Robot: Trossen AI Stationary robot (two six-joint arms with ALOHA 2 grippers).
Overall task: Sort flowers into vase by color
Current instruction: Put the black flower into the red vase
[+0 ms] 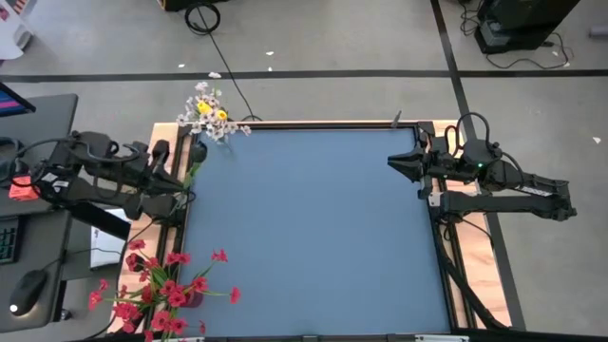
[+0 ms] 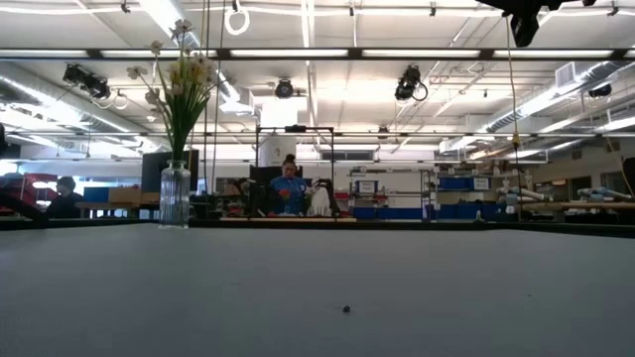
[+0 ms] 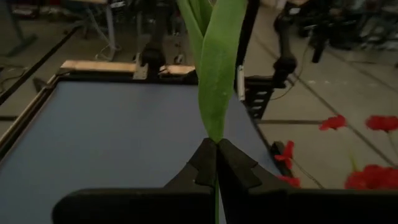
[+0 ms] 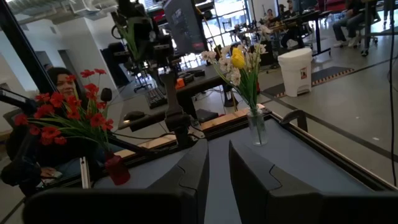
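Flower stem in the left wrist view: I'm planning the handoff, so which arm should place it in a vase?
Left. Its tool is shut on a green stem, beside the clear vase and red bouquet. The right tool holds nothing, across the table.

The worktop lies between the two arms. At its far left corner stands a vase with flowers in it. At its near left corner stands a second vase, also with flowers in it. The left tool sits at the worktop's left edge, between the two vases, with a leaf between its fingers. The right tool sits at the right edge, toward the far end, well apart from both vases.
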